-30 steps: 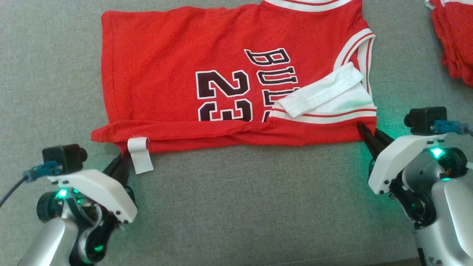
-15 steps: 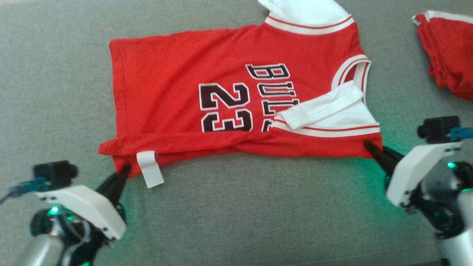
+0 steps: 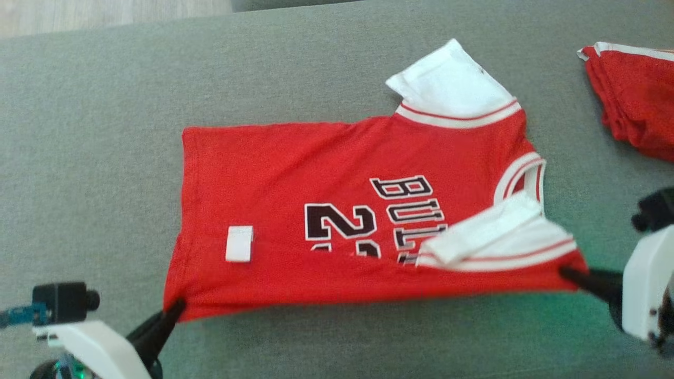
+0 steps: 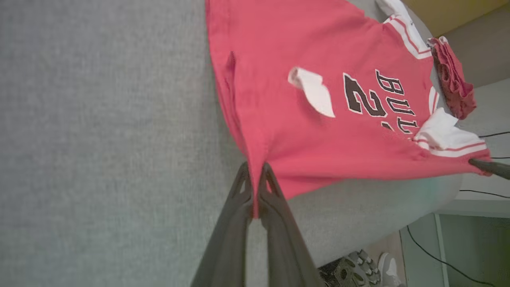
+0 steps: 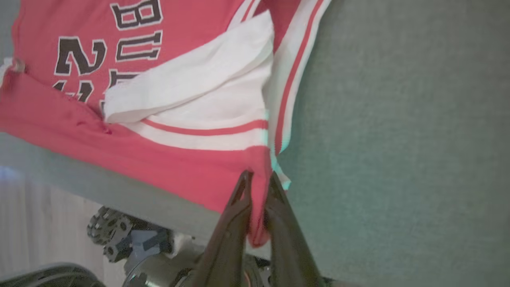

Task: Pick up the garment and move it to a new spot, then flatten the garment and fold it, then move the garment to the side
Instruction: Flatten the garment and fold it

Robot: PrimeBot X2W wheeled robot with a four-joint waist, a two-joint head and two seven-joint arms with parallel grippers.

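On the middle of the grey surface [image 3: 105, 131] lies the jersey [image 3: 295, 173], lettered side up. Its long axis runs left to right, with the hem toward the left edge and the collar and sleeves toward the right. Its near edge is pinched at both ends. The left gripper [image 3: 176, 307] has its fingers closed tight on the near hem corner. The right gripper [image 3: 566, 273] is likewise clamped on the near shoulder corner, with red cloth squeezed between its fingers. The edge between them looks taut and slightly raised.

The body of the jersey therefore lies ahead of both grippers, away from the robot. Each arm has its own corner, and neither is nearer than the other. A fold would likely carry this near edge over toward the far one.

A white tag [image 3: 239, 243] sits on the cloth near the hem, and a white sleeve [image 3: 489, 231] is doubled onto the chest. Bare surface lies beyond the jersey and widely to its left. Toward the far right corner another red cloth [image 3: 637, 100] lies well apart, narrowing the room there.
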